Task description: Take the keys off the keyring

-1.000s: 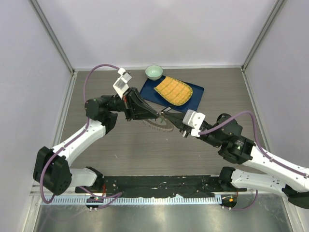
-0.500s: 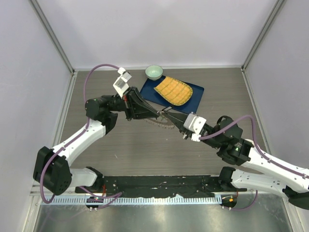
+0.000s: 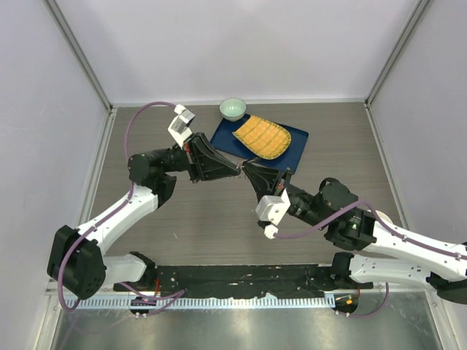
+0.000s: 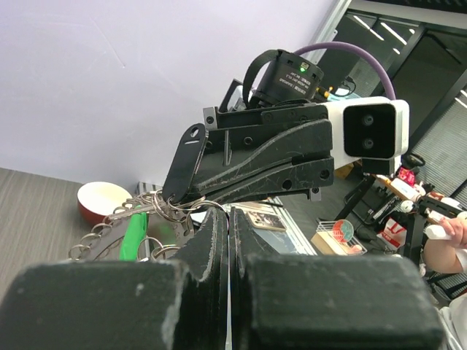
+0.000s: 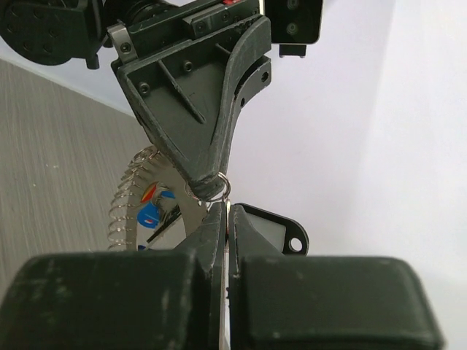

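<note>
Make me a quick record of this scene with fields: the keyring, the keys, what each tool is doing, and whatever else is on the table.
keyring: held up off the table, between the two tool tips
keys: a dark flat one with a hole shows at the right tool's tip
left tool: shut, pinching a wire loop of the keyring
right tool: shut, tip at the dark key; what it pinches is unclear
other items: bowl and a yellow gridded pad on a blue mat, far side

Overhead camera looks down on left arm (image 3: 117,211) and right arm (image 3: 379,237); wrist cameras, close behind their fingertips (image 4: 213,244) (image 5: 211,240), face each other (both show the keyring (image 4: 157,208) (image 5: 120,208)).
</note>
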`<action>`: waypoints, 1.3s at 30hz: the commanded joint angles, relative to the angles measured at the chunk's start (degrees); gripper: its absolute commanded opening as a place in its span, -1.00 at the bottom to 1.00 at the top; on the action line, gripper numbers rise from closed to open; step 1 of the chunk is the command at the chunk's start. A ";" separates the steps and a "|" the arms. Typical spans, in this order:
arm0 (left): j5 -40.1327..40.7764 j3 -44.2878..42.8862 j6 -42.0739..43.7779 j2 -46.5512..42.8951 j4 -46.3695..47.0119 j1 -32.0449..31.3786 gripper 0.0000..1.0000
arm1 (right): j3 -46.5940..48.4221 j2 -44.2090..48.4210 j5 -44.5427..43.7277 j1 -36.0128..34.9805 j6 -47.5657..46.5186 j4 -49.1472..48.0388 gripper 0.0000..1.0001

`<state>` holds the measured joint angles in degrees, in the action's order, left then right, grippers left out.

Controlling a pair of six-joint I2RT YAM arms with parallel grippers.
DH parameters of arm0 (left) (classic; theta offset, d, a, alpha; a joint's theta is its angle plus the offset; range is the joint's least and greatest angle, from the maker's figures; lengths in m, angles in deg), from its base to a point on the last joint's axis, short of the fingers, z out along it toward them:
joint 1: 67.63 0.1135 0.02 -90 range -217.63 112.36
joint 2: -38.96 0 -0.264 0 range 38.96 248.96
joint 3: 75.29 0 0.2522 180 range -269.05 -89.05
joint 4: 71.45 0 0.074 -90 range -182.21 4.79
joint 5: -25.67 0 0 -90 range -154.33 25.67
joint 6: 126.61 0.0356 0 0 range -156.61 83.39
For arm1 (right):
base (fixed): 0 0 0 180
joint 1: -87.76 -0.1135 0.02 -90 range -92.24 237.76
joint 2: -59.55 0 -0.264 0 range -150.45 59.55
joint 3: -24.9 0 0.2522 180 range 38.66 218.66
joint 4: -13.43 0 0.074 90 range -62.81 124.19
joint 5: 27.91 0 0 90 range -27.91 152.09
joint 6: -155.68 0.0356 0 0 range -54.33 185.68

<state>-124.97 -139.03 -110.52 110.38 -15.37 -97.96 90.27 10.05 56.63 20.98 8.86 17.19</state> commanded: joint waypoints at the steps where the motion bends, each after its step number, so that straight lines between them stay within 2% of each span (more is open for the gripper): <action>1: -1.32 -0.65 -3.34 -3.83 18.66 -2.19 -1.00 | 2.61 0.01 -11.07 -0.71 -8.04 7.62 -0.98; 10: -1.15 -1.44 -4.40 -4.27 18.75 -2.54 -1.00 | 0.07 1.24 -12.74 -0.89 -18.93 8.07 -0.99; 18: 0.00 -1.62 -6.24 -5.67 18.75 -3.69 -1.00 | -7.49 0.72 -12.13 -0.63 -24.04 -2.73 -0.98; 21: 0.17 -1.35 -6.42 -5.94 18.75 -3.78 -1.00 | -7.32 -0.51 -11.68 -0.01 -24.48 -4.24 -0.98; 30: 0.61 -1.79 -5.81 -7.26 18.75 -4.13 -1.00 | -7.15 -0.78 -11.86 -0.89 -26.59 -1.87 -0.99; 39: 0.61 -0.83 -1.77 -6.12 18.66 -3.60 -1.00 | -8.46 0.19 -18.89 -6.95 -26.51 0.86 -0.99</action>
<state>-122.59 -138.31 -112.27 108.37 -18.91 -99.71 83.98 10.86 49.68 14.53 -18.44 9.80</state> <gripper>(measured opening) 0.012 0.024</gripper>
